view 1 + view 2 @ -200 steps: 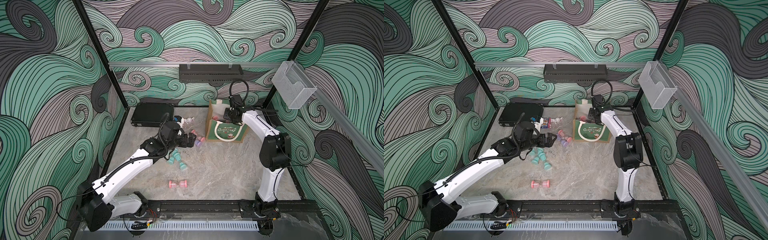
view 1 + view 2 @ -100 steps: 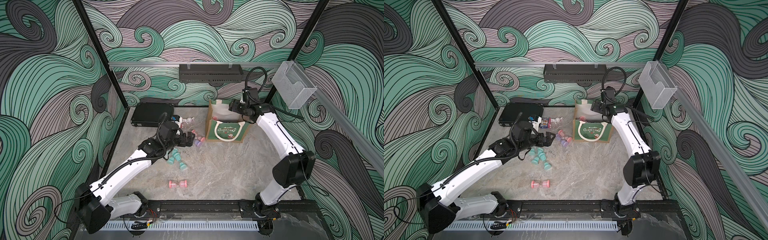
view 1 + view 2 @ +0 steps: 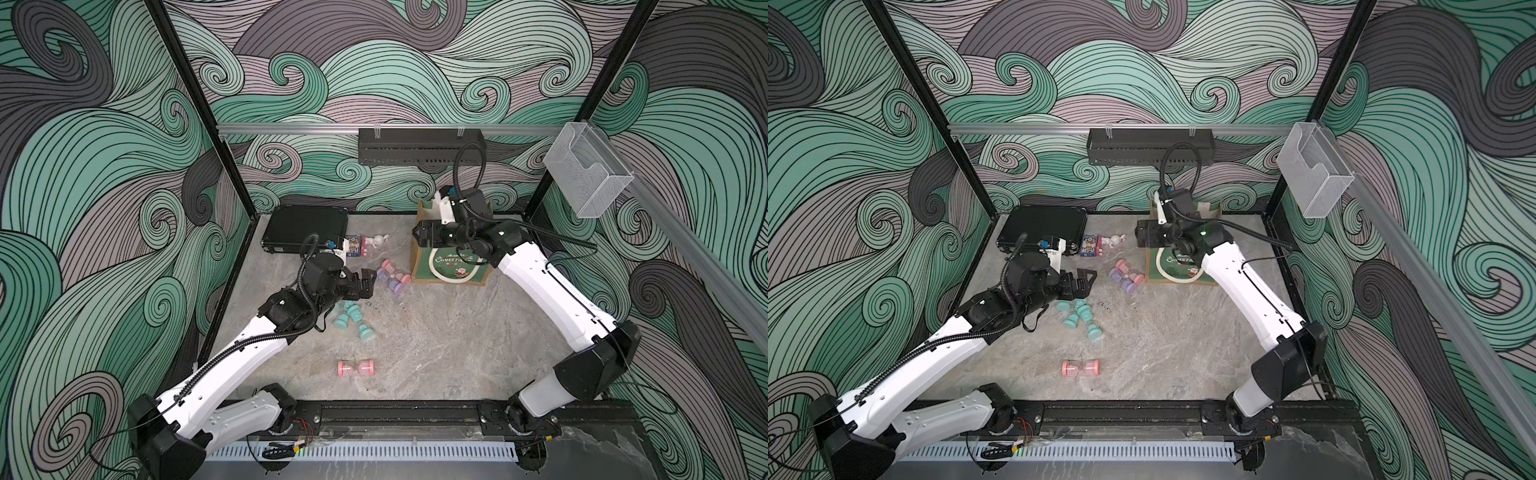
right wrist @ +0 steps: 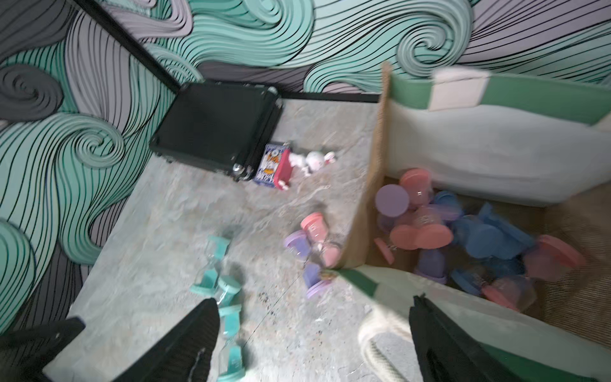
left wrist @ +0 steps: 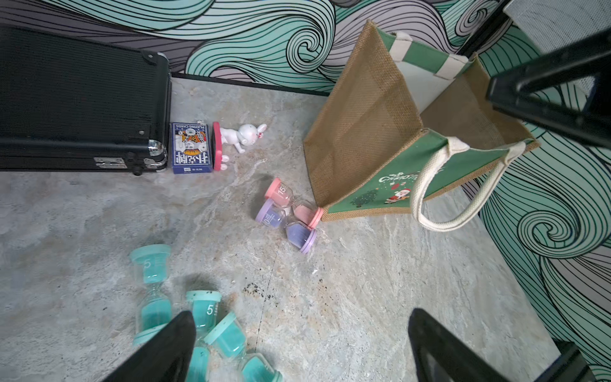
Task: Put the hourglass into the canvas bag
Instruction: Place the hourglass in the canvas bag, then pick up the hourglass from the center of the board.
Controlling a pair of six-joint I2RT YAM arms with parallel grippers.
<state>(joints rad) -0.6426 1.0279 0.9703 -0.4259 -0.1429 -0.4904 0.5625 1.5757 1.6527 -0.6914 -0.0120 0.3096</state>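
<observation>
Several hourglasses lie on the stone floor: a pink hourglass (image 3: pixel 356 368) alone near the front, teal hourglasses (image 3: pixel 343 321) in a cluster, and a pink and purple pair (image 3: pixel 392 276) against the canvas bag (image 3: pixel 453 268). The bag stands upright at the back right, and more hourglasses (image 4: pixel 463 238) lie inside it. My right gripper (image 3: pixel 419 237) hangs open and empty over the bag's left edge. My left gripper (image 3: pixel 365 286) is open and empty, just above the teal hourglasses (image 5: pixel 152 291), with some of them in view between its fingers (image 5: pixel 165 350).
A flat black hard case (image 3: pixel 305 228) lies at the back left. Beside it are a deck of playing cards (image 5: pixel 191 148) and a small white rabbit figure (image 5: pixel 243 135). A black shelf (image 3: pixel 419 145) and a clear holder (image 3: pixel 586 174) hang on the walls.
My right gripper opened and came up out of the bag, then swung left over its edge, with the elbow swinging out to the right. The left arm barely shifted.
</observation>
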